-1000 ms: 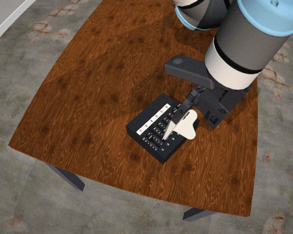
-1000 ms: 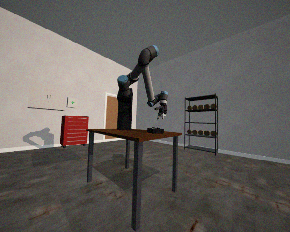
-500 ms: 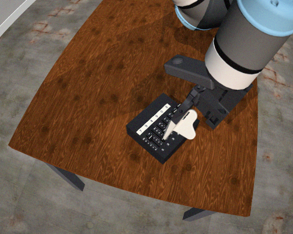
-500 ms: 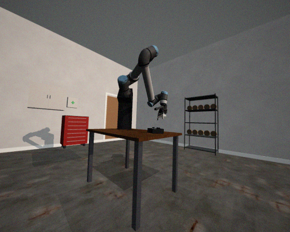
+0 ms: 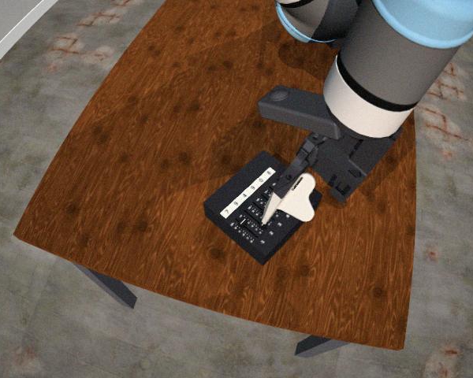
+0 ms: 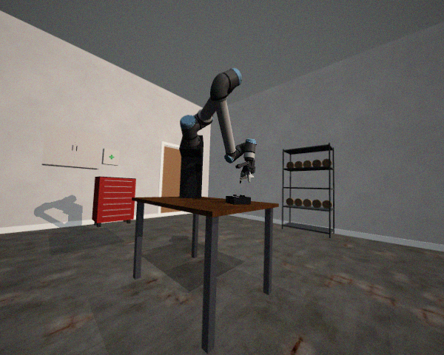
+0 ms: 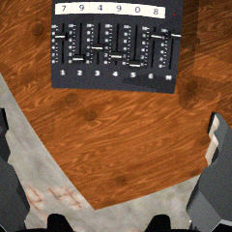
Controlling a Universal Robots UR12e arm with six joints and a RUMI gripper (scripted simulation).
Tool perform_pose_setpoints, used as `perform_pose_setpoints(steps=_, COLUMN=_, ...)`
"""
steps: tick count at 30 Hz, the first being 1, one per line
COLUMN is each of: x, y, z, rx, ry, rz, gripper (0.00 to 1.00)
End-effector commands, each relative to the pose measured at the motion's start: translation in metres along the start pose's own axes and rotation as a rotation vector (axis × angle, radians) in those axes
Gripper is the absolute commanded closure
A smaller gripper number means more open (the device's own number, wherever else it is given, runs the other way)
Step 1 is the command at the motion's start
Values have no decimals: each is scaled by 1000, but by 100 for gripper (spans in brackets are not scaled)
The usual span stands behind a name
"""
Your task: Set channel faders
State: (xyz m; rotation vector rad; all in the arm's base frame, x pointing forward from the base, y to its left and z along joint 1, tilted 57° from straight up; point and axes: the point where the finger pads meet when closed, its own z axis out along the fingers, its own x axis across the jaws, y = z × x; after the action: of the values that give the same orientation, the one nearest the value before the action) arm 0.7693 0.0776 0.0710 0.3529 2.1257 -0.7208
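Observation:
The black lighting desk (image 5: 253, 211) lies on the wooden table near its right front side; it also shows in the exterior view (image 6: 237, 199). In the wrist view the desk (image 7: 115, 45) fills the top, with a white tape (image 7: 110, 9) reading 7 9 4 9 0 8 above channels 1 to 6. Fader 1 (image 7: 60, 36) and fader 6 (image 7: 156, 36) sit high, fader 3 (image 7: 97, 47) near the middle, fader 2 (image 7: 78, 59), fader 4 (image 7: 116, 56) and fader 5 (image 7: 135, 65) low. The master fader (image 7: 175, 35) sits high. My gripper (image 5: 285, 211) hovers well above the desk, open and empty.
The table edge (image 7: 72, 188) runs through the lower wrist view with floor beyond it. A red tool cabinet (image 6: 113, 199) stands by the left wall and a metal shelf (image 6: 308, 188) by the right wall, both far from the table.

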Motion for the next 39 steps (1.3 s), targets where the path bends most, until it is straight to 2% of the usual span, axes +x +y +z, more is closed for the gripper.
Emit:
perform_pose_setpoints(steps=1, x=0, y=-19, z=-6, rx=-41, ry=9, rz=-150, gripper=0)
perform_pose_setpoints(steps=4, x=1, y=-33, z=-12, rx=-72, ry=11, rz=-266, gripper=0)
perform_pose_setpoints(steps=6, x=1, y=-33, z=-12, rx=-72, ry=11, rz=-266, gripper=0)
perform_pose_setpoints(steps=10, x=2, y=-48, z=-19, rx=-108, ry=7, rz=-397, gripper=0)
perform_pose_setpoints(steps=14, x=3, y=-55, z=-23, rx=-125, ry=3, rz=-461, gripper=0)
perform_pose_setpoints(steps=39, x=3, y=-56, z=-22, rx=-127, ry=4, rz=-440, gripper=0)
